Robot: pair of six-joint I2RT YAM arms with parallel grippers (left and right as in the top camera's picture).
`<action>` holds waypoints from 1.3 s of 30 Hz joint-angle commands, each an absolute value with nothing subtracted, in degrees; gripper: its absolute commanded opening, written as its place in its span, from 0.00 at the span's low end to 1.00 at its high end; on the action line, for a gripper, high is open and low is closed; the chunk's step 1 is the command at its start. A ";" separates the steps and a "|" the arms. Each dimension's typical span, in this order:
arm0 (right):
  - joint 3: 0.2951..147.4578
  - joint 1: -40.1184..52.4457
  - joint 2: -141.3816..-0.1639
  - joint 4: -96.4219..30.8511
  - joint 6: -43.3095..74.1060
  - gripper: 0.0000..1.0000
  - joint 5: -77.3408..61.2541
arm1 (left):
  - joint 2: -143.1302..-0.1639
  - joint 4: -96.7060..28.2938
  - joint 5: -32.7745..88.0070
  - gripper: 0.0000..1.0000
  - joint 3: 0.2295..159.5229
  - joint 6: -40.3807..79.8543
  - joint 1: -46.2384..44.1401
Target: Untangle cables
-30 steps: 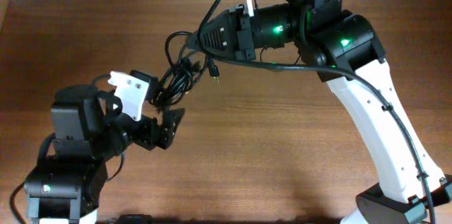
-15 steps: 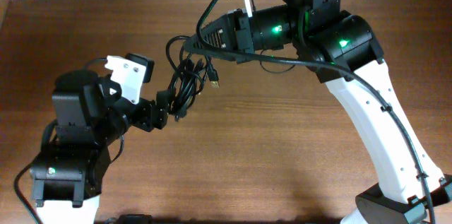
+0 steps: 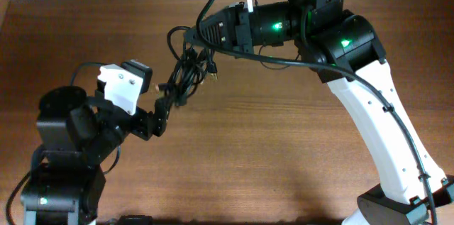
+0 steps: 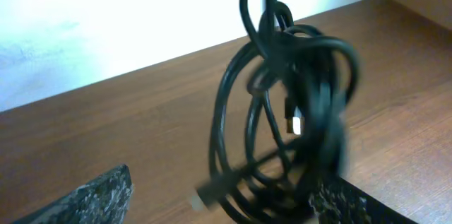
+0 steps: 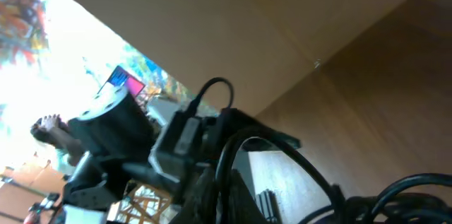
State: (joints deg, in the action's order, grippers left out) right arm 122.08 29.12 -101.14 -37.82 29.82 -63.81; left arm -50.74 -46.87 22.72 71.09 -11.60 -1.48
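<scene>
Above brown table (image 3: 284, 147), right pincer (image 3: 193, 38) pinches hanging cables (image 3: 186, 76); left pincer (image 3: 164, 104) gapes wide around them.

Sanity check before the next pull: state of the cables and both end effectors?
cables: one knotted bundle, hanging from above, not untangled.
right end effector: shut on the top of the cables.
left end effector: open, fingers either side of the bundle's lower loops, not clamped.

Black cables (image 5: 282, 143) arc from the centre toward 4 o'clock, close to the lens and blurred. A brown wooden table (image 5: 318, 33) fills 2 to 5 o'clock. A dark robot arm (image 5: 113, 125) stands at 9 o'clock.
</scene>
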 commanded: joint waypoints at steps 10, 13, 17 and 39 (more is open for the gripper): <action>123.87 31.64 -100.12 -35.90 34.63 0.04 -64.73 | -52.53 -44.88 28.80 0.91 71.02 -12.53 -1.61; 123.87 32.29 -100.12 -31.07 37.15 0.04 -64.66 | -54.04 -44.34 32.60 0.91 71.00 -12.49 -1.61; 123.87 32.29 -100.12 -29.74 38.04 0.04 -64.90 | -54.92 -44.38 33.23 0.00 71.02 -12.05 -1.61; 123.66 24.21 -101.10 -68.16 14.76 0.40 -53.56 | -43.99 -39.00 42.19 0.21 71.02 -10.11 -1.61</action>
